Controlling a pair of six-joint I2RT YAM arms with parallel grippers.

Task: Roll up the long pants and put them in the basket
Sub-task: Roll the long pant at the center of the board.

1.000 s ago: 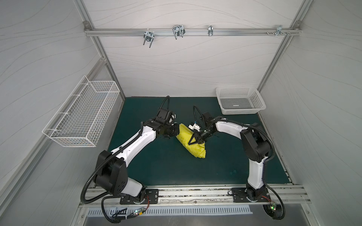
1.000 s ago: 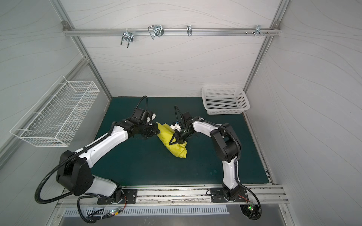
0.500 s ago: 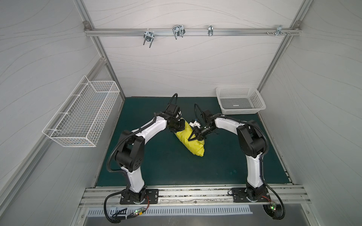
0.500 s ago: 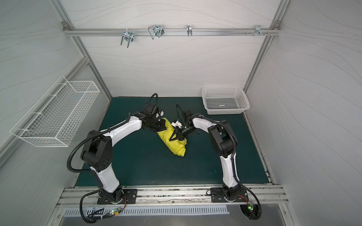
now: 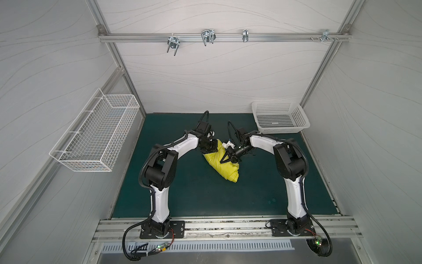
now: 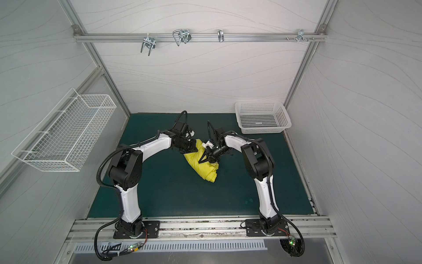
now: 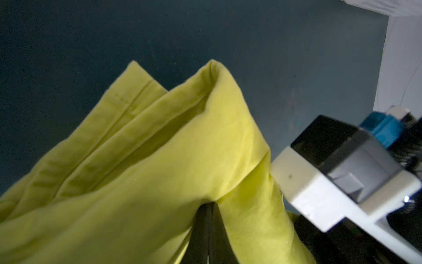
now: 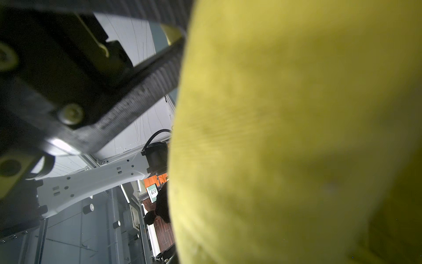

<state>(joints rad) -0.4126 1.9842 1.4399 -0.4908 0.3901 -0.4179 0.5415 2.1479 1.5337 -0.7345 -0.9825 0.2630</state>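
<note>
Clearly, the left fingers point(image 7: 203, 230) and right fingers point(image 5: 225, 159) both gripped the bundled long pants point(image 5: 226, 173) near the table point(image 5: 182, 196) middle.

A: Finish of the yellow-green thin cloth pants point(image 7: 159, 171)?
B: Matt, smooth weave, creased.
A: The dark green table mat point(image 5: 194, 194)?
B: Matt, finely grained. The white perforated plastic basket point(image 5: 280, 129) is slightly glossy.

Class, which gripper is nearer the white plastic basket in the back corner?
Right. The right gripper is on the long pants at the side facing the white plastic basket; the left gripper grips their opposite side, farther away.
</note>
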